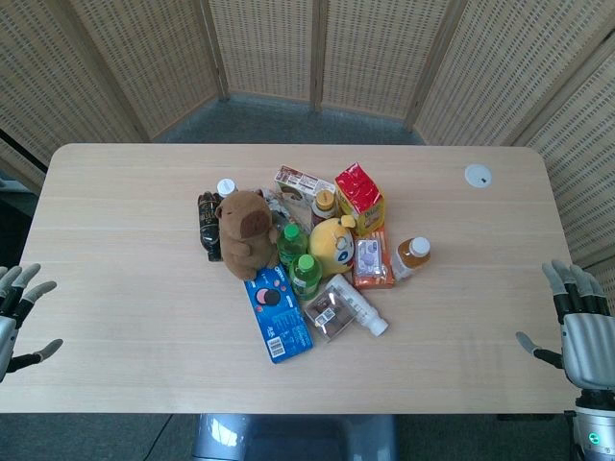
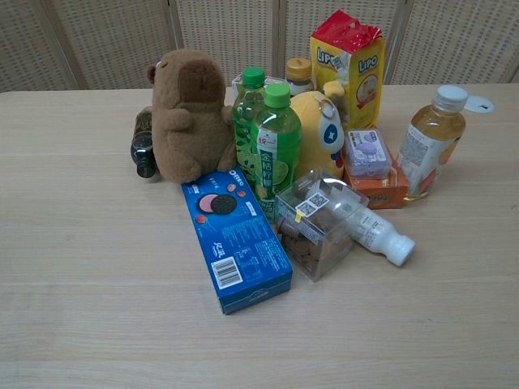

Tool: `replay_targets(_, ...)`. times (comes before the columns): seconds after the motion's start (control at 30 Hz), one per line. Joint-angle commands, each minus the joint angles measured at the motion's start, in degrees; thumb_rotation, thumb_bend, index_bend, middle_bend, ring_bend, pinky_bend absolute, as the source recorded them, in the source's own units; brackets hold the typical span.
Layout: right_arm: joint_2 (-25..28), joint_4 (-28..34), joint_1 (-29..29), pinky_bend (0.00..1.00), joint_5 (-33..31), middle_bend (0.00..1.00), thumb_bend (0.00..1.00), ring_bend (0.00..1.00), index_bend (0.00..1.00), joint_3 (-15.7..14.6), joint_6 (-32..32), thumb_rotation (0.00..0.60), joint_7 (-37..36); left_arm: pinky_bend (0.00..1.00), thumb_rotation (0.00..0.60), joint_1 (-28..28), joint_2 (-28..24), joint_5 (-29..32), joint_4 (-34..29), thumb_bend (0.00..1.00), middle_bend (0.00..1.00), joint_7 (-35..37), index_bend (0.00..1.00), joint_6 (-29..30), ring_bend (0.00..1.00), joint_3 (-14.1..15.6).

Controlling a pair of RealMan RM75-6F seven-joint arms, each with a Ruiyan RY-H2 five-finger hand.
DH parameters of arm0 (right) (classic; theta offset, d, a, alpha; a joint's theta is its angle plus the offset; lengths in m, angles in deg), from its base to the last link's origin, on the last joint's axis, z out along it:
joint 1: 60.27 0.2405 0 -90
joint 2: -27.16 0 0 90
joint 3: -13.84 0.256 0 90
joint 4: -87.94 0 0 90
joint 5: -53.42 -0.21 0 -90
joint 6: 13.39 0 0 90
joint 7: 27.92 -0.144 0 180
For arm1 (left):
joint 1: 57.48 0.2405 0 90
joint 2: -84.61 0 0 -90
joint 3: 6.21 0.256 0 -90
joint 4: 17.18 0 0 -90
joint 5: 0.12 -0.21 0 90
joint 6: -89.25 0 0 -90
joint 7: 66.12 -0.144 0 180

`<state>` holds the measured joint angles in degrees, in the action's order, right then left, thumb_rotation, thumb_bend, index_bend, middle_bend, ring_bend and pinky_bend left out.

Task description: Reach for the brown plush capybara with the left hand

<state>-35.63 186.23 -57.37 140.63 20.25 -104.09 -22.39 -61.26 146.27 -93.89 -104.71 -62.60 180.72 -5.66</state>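
Observation:
The brown plush capybara (image 1: 246, 231) (image 2: 189, 115) sits upright at the left side of a pile of goods in the middle of the table. A dark bottle (image 1: 209, 225) (image 2: 143, 146) lies behind it on its left. My left hand (image 1: 17, 313) hovers at the table's left edge, fingers spread, holding nothing, far from the capybara. At the right edge my right hand (image 1: 579, 328) is also open and empty. Neither hand appears in the chest view.
Beside the capybara stand two green bottles (image 2: 268, 142), a yellow plush (image 1: 332, 244), a red-and-yellow Lipo bag (image 2: 347, 61) and a juice bottle (image 2: 431, 144). A blue Oreo box (image 1: 276, 313) and a clear cookie box (image 2: 315, 223) lie in front. A white disc (image 1: 478, 175) sits far right.

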Motion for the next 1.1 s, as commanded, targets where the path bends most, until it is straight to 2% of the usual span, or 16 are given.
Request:
replay_targets(0.03, 0.0, 0.0, 0.0, 0.00, 0.0, 0.00, 0.00, 0.00, 0.00, -0.1, 0.0, 0.600, 0.1, 0.00, 0.600, 0.0, 0.0, 0.0, 0.0, 0.00, 0.00, 0.0, 0.21, 0.0, 0.00, 0.0)
replay_targets(0.23, -0.2, 0.1, 0.0, 0.00, 0.3, 0.00, 0.00, 0.00, 0.00, -0.2, 0.1, 0.600, 0.4, 0.00, 0.600, -0.3, 0.4, 0.6, 0.7, 0.00, 0.00, 0.5, 0.21, -1.5, 0.00, 0.1)
replay_targets(0.33, -0.3, 0.0, 0.1, 0.00, 0.0, 0.00, 0.00, 0.00, 0.00, -0.1, 0.3, 0.600, 0.3, 0.00, 0.600, -2.5, 0.9, 0.1, 1.2, 0.00, 0.00, 0.2, 0.21, -3.6, 0.00, -0.8)
replay_targets(0.5, -0.3, 0.1, 0.2, 0.00, 0.0, 0.00, 0.00, 0.00, 0.00, -0.1, 0.4, 0.600, 0.1, 0.00, 0.600, -11.0, 1.6, -2.5, -0.9, 0.00, 0.00, -3.7, 0.20, -9.8, 0.00, -5.0)
replay_targets(0.6, -0.2, 0.3, 0.1, 0.00, 0.0, 0.00, 0.00, 0.00, 0.00, 0.0, 0.1, 0.600, 0.0, 0.00, 0.600, -16.6, 3.5, -2.3, -2.0, 0.00, 0.00, -5.6, 0.16, -14.6, 0.00, -7.9)
replay_targets(0.7, 0.0, 0.3, 0.1, 0.00, -0.2, 0.00, 0.00, 0.00, 0.00, 0.0, 0.2, 0.600, -0.2, 0.00, 0.600, -22.1, 6.8, -0.4, -1.7, 0.00, 0.00, -8.1, 0.03, -20.2, 0.00, -10.7)
replay_targets(0.77, 0.1, 0.2, 0.1, 0.00, -0.4, 0.00, 0.00, 0.00, 0.00, 0.1, 0.3, 0.600, -0.5, 0.00, 0.600, -24.9, 9.0, 1.6, -1.2, 0.00, 0.00, -10.4, 0.00, -23.3, 0.00, -12.3)
replay_targets(0.9, 0.3, 0.0, 0.1, 0.00, -1.0, 0.00, 0.00, 0.00, 0.00, 0.4, 0.4, 0.600, -1.2, 0.00, 0.600, -30.6, 14.7, 6.2, 1.8, 0.00, 0.00, -17.1, 0.00, -28.6, 0.00, -15.3)
replay_targets(1.1, 0.7, -0.2, 0.1, 0.00, -1.9, 0.00, 0.00, 0.00, 0.00, 1.0, 0.3, 0.600, -2.4, 0.00, 0.600, -37.3, 22.2, 15.1, 6.4, 0.00, 0.00, -25.7, 0.00, -34.9, 0.00, -18.5)
